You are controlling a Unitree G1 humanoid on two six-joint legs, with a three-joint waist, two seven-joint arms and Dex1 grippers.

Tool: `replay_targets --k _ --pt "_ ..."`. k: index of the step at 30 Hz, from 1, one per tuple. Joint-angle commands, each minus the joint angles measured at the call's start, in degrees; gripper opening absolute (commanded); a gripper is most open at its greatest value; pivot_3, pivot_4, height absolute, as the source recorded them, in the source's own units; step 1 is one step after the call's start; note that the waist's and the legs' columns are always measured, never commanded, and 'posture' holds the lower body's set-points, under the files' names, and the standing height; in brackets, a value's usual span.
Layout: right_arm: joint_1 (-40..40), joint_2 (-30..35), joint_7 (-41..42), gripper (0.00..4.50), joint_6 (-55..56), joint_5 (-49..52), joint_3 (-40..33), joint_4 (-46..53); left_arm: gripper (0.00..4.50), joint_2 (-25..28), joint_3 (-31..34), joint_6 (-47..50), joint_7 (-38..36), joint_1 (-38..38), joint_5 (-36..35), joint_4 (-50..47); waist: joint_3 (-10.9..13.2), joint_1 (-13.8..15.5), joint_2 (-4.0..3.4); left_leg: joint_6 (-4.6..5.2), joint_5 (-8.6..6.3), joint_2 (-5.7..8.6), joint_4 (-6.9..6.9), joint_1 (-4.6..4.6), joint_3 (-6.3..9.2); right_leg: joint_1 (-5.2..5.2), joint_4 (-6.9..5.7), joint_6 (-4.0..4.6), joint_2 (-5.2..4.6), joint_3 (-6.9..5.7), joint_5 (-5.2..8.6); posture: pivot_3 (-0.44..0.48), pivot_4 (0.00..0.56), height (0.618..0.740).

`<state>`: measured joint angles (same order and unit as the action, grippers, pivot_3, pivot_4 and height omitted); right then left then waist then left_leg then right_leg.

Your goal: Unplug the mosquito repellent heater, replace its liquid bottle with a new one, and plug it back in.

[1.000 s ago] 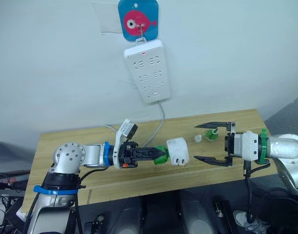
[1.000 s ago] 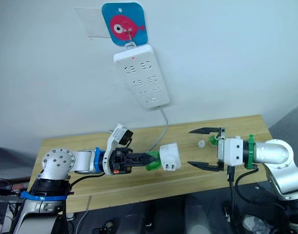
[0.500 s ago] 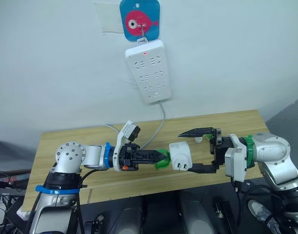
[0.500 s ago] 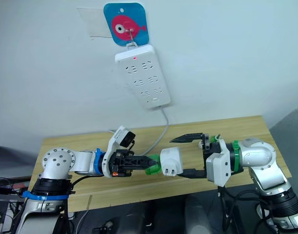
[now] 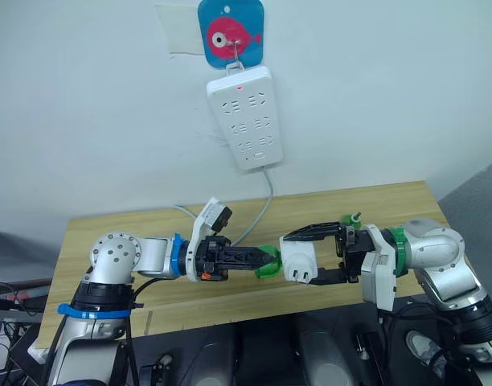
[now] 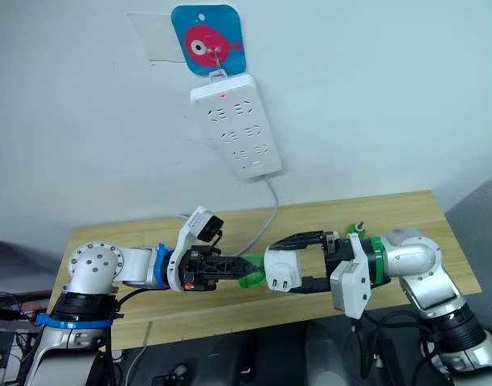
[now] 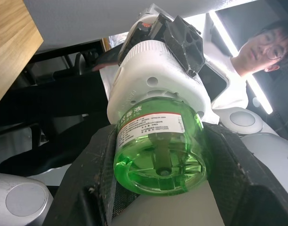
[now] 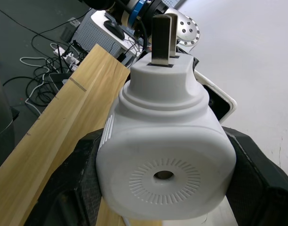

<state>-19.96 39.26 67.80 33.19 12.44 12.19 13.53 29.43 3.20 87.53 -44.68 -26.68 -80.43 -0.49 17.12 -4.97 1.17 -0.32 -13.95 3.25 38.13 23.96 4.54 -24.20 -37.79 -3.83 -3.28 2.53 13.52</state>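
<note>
Heater unplugged, held in air above table between both grippers: left gripper clamped on green bottle, right gripper fingers straddling heater body, contact unclear; bottle swap and replugging into power strip remain.

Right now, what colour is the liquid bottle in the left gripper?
Clear green liquid bottle, seen best in the left wrist view.

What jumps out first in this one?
Above the wooden table, the left gripper holds a green bottle screwed into the white heater, with the right gripper closing round the heater. On the wall above hangs a white power strip.
</note>
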Motion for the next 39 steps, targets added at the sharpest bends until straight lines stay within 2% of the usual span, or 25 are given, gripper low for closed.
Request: replay_targets --k 1,2,4,9,13,16,19,24,25,27,29,32,35,39 --pt "-0.9 0.3 -0.4 2.97 1.7 1.4 -0.7 0.9 2.24 0.6 -0.4 1.0 -2.1 0.4 -0.7 -2.1 0.0 0.0 0.0 0.0 0.0 0.0 0.0 0.0 0.0 0.0 0.0 0.0 0.0 0.0 0.0 -0.176 0.293 0.74" --pt "-0.9 0.4 -0.3 2.97 1.8 1.4 -0.6 0.8 2.24 0.7 -0.6 0.9 -2.4 0.5 -0.4 -2.3 0.0 0.0 0.0 0.0 0.0 0.0 0.0 0.0 0.0 0.0 0.0 0.0 0.0 0.0 0.0 -0.176 0.293 0.74" --pt "-0.6 0.7 -0.3 2.97 2.0 1.6 -0.8 0.6 2.97 0.7 -0.2 0.1 -2.3 0.4 0.4 -1.6 0.0 0.0 0.0 0.0 0.0 0.0 0.0 0.0 0.0 0.0 0.0 0.0 0.0 0.0 0.0 -0.178 0.298 0.74" --pt "0.8 2.5 -0.6 2.97 1.3 1.0 -1.5 -0.2 4.47 1.1 1.3 -2.1 -3.3 -1.9 1.9 -0.4 0.0 0.1 0.0 0.01 0.0 0.01 0.0 0.0 0.01 0.0 0.0 0.0 0.01 -0.01 0.0 -0.175 0.298 0.74" --pt "3.4 5.2 -2.5 2.97 -6.7 0.6 -2.6 0.1 4.5 3.0 2.0 -7.8 -5.0 -2.6 6.4 -3.4 0.0 0.0 0.0 0.01 0.0 0.02 0.0 0.01 -0.01 0.01 0.01 0.0 0.0 0.0 0.0 -0.179 0.294 0.74" --pt "7.0 8.2 -4.8 2.97 -19.1 3.3 -4.8 2.6 4.5 5.8 1.9 -14.6 -8.0 -2.0 11.5 -8.8 0.0 0.1 0.0 0.0 0.0 0.01 -0.03 0.02 0.0 -0.01 0.03 0.03 -0.08 -0.01 0.02 -0.175 0.293 0.74" --pt "10.4 10.6 -7.2 2.97 -32.5 8.1 -6.8 7.6 4.5 10.1 -0.9 -24.5 -14.0 1.5 19.6 -16.2 0.0 0.1 -0.02 0.0 0.0 0.01 -0.06 0.02 -0.02 0.0 0.05 0.06 -0.19 0.0 0.03 -0.171 0.286 0.74" --pt "9.3 12.1 -20.6 2.97 -71.2 30.0 -12.0 16.0 4.5 12.3 -6.7 -54.8 -18.9 11.5 42.6 -24.3 0.0 0.0 -0.06 0.18 -0.11 -0.05 -0.17 0.0 -0.07 0.01 0.12 0.16 -0.28 0.2 0.05 -0.161 0.281 0.74" --pt "6.6 10.7 -29.2 2.97 -81.5 41.7 -13.8 13.5 4.5 10.3 -8.0 -66.5 -17.4 14.0 50.1 -24.8 0.0 0.1 -0.05 0.22 -0.13 -0.06 -0.17 0.01 -0.02 0.03 0.14 0.19 -0.3 0.21 0.06 -0.152 0.278 0.74" --pt "2.5 8.5 -38.6 2.97 -94.7 54.1 -15.7 10.7 4.5 7.4 -10.4 -84.1 -16.7 16.8 60.3 -24.0 -0.1 0.2 -0.04 0.23 -0.14 -0.05 -0.19 0.04 -0.01 0.07 0.26 0.26 -0.39 0.15 0.02 -0.152 0.278 0.74" --pt "-0.1 6.5 -46.9 2.97 -99.7 62.3 -17.0 8.4 4.5 5.9 -12.6 -94.6 -16.4 17.6 66.7 -21.5 -0.1 0.5 0.0 0.24 -0.14 0.0 -0.22 0.14 -0.02 0.06 0.38 0.27 -0.45 0.11 0.0 -0.145 0.275 0.74" --pt "-2.7 5.4 -56.2 2.97 -104.5 70.1 -17.3 6.2 4.5 3.4 -15.1 -103.8 -13.3 16.4 73.9 -17.9 -0.1 1.2 -0.02 0.26 -0.15 0.03 -0.21 0.39 0.11 -0.01 0.56 0.21 -0.45 -0.06 -0.05 -0.143 0.274 0.74" --pt "-3.8 4.7 -66.1 2.97 -104.5 78.8 -16.5 4.5 4.5 1.8 -17.1 -108.4 -10.9 14.9 79.0 -14.4 -0.1 1.6 -0.02 0.34 -0.19 0.12 -0.14 0.54 0.1 -0.08 0.67 0.06 -0.5 -0.07 -0.13 -0.144 0.27 0.74" --pt "-5.2 5.6 -75.1 2.97 -103.2 86.5 -14.4 4.6 4.5 0.5 -18.7 -109.8 -7.4 12.5 84.4 -10.8 -0.1 1.6 -0.02 0.39 -0.19 0.18 -0.05 0.57 0.02 -0.09 0.65 -0.09 -0.5 -0.18 -0.21 -0.147 0.274 0.74"
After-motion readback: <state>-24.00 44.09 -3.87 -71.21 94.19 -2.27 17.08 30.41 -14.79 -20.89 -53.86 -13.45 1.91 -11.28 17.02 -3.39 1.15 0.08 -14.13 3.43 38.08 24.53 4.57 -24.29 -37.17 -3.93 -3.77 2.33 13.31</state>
